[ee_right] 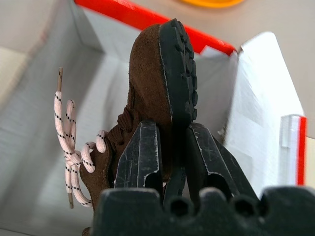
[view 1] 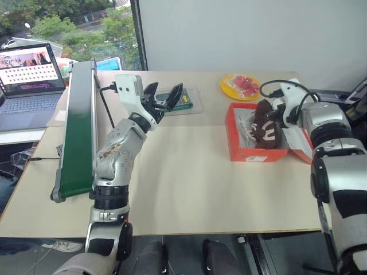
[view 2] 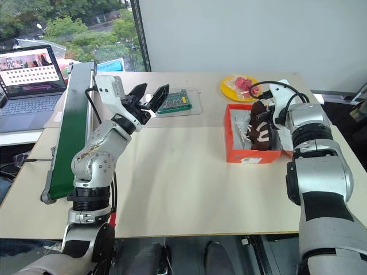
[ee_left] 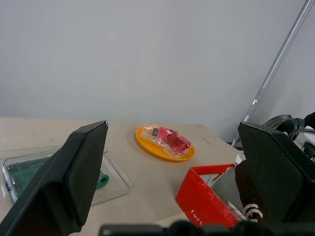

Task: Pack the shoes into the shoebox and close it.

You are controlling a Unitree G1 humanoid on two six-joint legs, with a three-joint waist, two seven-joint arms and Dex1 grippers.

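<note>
My right gripper (ee_right: 170,162) is clenched on the sole edge of a brown shoe (ee_right: 157,93), holding it on its side inside the open shoebox (view 1: 232,140) near the bench's far right corner; the cream laces (ee_right: 69,147) dangle against the white interior. My left gripper (view 1: 163,97) is released, fingers spread, raised over the bench's middle. Beyond it I see a clear tray (view 1: 192,103) and, near the far edge, a yellow plate (view 1: 229,89).

One dark brown suede shoe (view 1: 266,127), one orange-red cardboard shoebox (view 1: 250,153), one yellow round plate (view 1: 229,89), one clear plastic tray (view 2: 179,103), one open laptop (view 1: 28,80).
</note>
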